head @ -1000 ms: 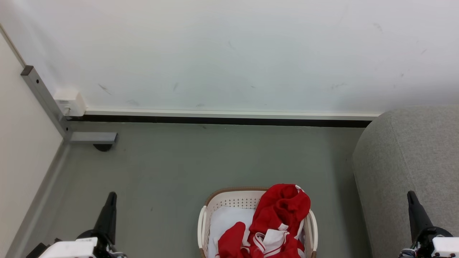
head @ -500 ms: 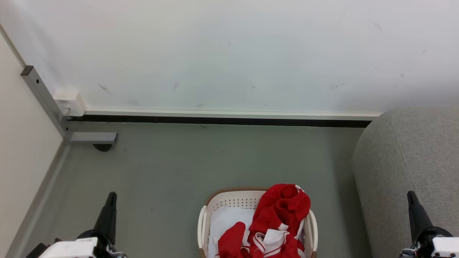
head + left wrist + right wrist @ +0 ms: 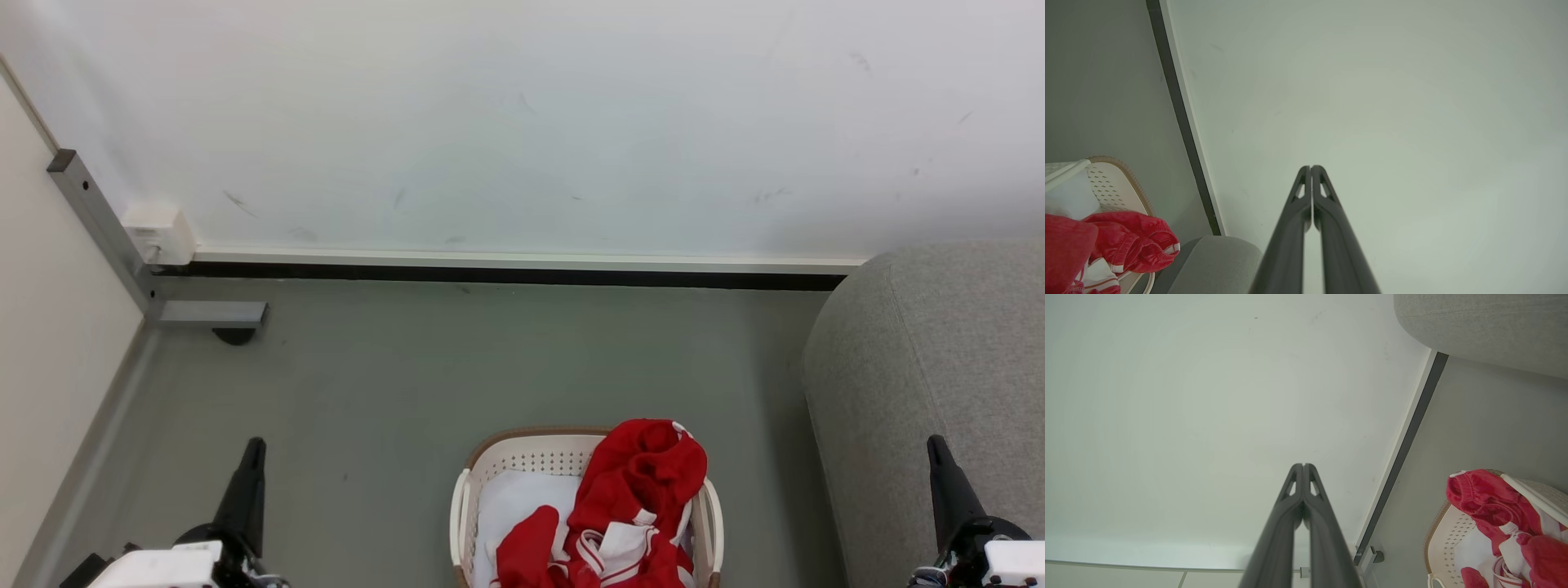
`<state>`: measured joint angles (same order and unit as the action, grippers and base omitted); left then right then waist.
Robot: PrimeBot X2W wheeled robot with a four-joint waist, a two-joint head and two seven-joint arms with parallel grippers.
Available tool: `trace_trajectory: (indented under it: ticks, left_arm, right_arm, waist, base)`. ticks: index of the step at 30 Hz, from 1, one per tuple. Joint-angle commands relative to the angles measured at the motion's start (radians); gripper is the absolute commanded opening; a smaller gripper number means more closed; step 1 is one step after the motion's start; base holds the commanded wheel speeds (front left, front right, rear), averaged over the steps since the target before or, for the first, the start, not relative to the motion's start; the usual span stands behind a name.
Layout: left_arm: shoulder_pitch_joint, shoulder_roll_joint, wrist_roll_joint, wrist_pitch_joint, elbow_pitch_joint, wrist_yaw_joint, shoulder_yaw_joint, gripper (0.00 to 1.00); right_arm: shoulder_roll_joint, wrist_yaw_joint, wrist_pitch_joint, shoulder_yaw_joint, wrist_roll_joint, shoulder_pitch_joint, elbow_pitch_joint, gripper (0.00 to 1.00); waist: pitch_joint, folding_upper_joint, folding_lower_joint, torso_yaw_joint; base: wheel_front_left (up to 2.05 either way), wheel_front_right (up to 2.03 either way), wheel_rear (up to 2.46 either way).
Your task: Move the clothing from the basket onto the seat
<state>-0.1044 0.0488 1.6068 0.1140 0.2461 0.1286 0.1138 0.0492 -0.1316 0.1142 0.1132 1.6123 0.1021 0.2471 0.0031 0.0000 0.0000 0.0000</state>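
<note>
Both of my tools are clenched on nothing: the left tool [image 3: 254, 447] and the right tool [image 3: 936, 445] each have their two dark fingers pressed tip to tip, pointing forward toward the wall [image 3: 522, 122], one on either side of the work. I judge this a ready stance, with the arms apart so the middle lies open to my view. Between them the basket [image 3: 522, 449] stands on the floor [image 3: 490, 351]. The clothing [image 3: 637, 490] lies in it, red with white trim, heaped toward the basket's right side and rising over the rim there; a white liner [image 3: 514, 502] shows on the left. The seat [image 3: 939, 343] is to the right of the basket, apart from it, beside my right tool. No red cloth lies on the part of the seat I can see, so the task looks unstarted. My right arm seems the natural one for the carry, since heap and seat are both on its side.
</note>
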Motion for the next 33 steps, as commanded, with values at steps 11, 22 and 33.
trace_trajectory:
  ticks: [11,22,33]
  left_arm:
    - [0.020,-0.006,0.000,-0.002,0.022,-0.003,-0.002,1.00]
    - [0.001,-0.005,-0.011,-0.058,0.015,-0.002,-0.024,1.00]
    - [-0.004,-0.003,-0.177,-0.107,-0.023,-0.001,-0.034,1.00]
  right_arm:
    - [-0.007,0.000,-0.002,-0.005,0.001,-0.017,0.022,1.00]
    - [-0.005,0.000,-0.058,-0.056,-0.018,-0.003,-0.017,1.00]
    - [-0.001,0.000,-0.107,-0.118,-0.214,0.006,-0.048,1.00]
  waist:
    - [0.000,0.0000,0.0000,0.000]
    - [0.001,0.0000,0.0000,-0.002]
    - [-0.001,0.0000,0.0000,-0.008]
  base:
    - [0.00,0.00,0.00]
    - [0.00,0.00,0.00]
    - [0.00,0.00,0.00]
